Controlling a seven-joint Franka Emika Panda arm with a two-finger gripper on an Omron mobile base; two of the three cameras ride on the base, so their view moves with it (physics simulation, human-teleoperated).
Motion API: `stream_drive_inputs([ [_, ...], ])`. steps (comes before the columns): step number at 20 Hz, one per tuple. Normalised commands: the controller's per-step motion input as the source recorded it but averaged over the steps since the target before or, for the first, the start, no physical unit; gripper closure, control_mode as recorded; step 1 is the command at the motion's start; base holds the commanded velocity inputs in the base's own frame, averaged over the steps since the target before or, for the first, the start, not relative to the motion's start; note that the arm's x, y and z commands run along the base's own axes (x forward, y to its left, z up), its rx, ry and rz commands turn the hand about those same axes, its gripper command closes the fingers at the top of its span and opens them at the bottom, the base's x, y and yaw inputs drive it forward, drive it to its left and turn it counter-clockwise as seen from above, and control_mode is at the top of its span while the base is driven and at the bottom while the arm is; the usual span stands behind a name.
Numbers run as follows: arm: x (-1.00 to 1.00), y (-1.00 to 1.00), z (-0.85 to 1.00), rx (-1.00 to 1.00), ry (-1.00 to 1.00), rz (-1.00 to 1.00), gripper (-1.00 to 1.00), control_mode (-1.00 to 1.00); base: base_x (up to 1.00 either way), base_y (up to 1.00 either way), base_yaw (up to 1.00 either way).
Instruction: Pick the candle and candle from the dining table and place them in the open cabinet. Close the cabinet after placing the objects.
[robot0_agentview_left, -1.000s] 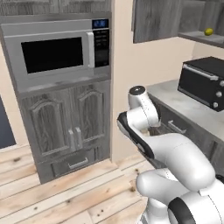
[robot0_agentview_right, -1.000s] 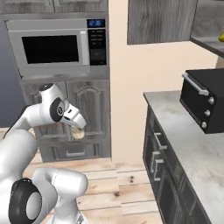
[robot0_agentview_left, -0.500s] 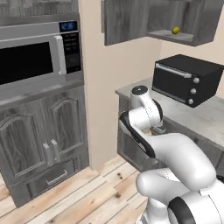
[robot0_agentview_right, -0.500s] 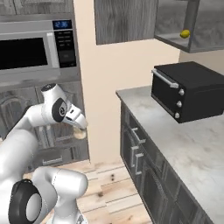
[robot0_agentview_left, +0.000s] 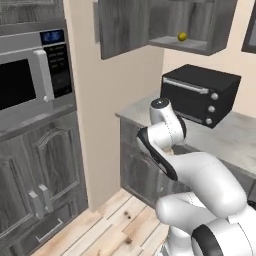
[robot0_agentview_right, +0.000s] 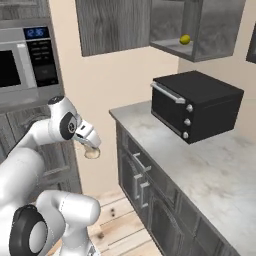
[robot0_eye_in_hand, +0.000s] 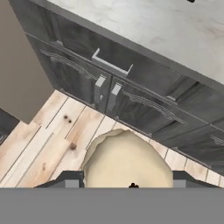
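My gripper (robot0_agentview_right: 90, 146) is shut on a squat cream candle (robot0_agentview_right: 92, 153), held low in front of the arm, left of the counter's dark cabinets. In the hand view the candle (robot0_eye_in_hand: 127, 159) bulges between the two fingers (robot0_eye_in_hand: 70, 178), above the wooden floor. The dark grey wood-grain wall cabinet (robot0_agentview_right: 200, 35) hangs up and to the right with its door (robot0_agentview_right: 115, 25) swung open; it also appears as the cabinet (robot0_agentview_left: 187, 27) in the left base view. The other candle and the dining table are out of view.
A small yellow ball (robot0_agentview_right: 185, 39) lies on the cabinet shelf. A black boxy oven (robot0_agentview_right: 195, 105) stands on a marble counter (robot0_agentview_right: 200, 165) over dark drawers with silver handles (robot0_eye_in_hand: 111, 65). A microwave (robot0_agentview_left: 30, 80) sits in tall cabinetry on the left. Wooden floor (robot0_agentview_left: 115, 225) lies below.
The whole scene has slid left in both base views: the camera has moved, bringing the counter, black oven and open cabinet nearer. The candle stays in my grip.
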Motion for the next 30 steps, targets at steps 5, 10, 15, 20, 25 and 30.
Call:
stream_drive_inputs([
  [5, 0.0, 0.0, 0.0, 0.0, 0.0, 0.0, 1.0, 1.0, 0.63, 0.0, -0.3],
  [10, 0.0, 0.0, 0.0, 0.0, 0.0, 0.0, 1.0, 1.0, 0.47, 0.0, -0.28],
  [15, 0.0, 0.0, 0.0, 0.0, 0.0, 0.0, 1.0, 1.0, 0.48, 0.0, -0.3],
  [20, 0.0, 0.0, 0.0, 0.0, 0.0, 0.0, 1.0, 1.0, 0.51, 0.07, -0.3],
  [25, 0.0, 0.0, 0.0, 0.0, 0.0, 0.0, 1.0, 1.0, 0.59, 0.19, -0.23],
  [30, 0.0, 0.0, 0.0, 0.0, 0.0, 0.0, 1.0, 1.0, 0.56, 0.21, -0.19],
])
